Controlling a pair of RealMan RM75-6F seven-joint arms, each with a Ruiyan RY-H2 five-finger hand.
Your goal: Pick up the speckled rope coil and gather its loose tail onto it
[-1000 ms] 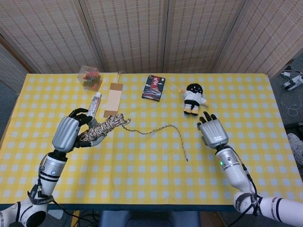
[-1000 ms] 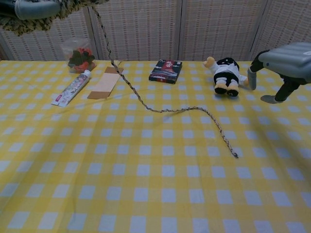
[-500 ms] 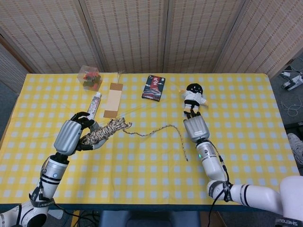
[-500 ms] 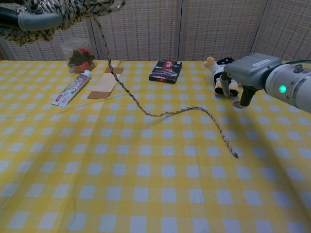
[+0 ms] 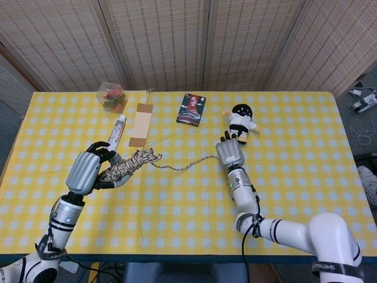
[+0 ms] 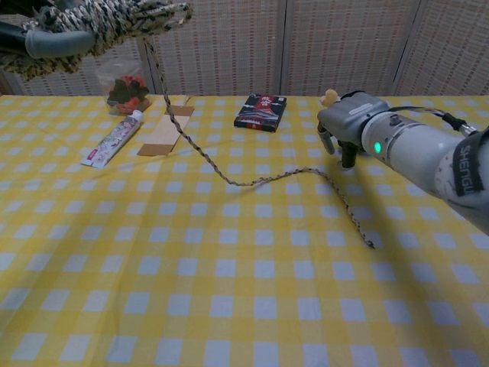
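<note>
Holding the speckled rope coil (image 5: 126, 165) above the bench (image 5: 177, 200), your left hand (image 5: 85, 171) grips it; loose tail (image 6: 306, 177) trails across the bench. Right hand (image 5: 230, 153) hovers above the tail, empty, fingers pointing mostly forward.

bare checked cloth lies open on the near side of the right hand (image 6: 348, 130) and out to its right. the doll (image 5: 240, 122) sits close behind it, the dark box (image 6: 260, 112) further back to its left. the rope tail (image 6: 263, 180) crosses the cloth just in front of it.
</note>
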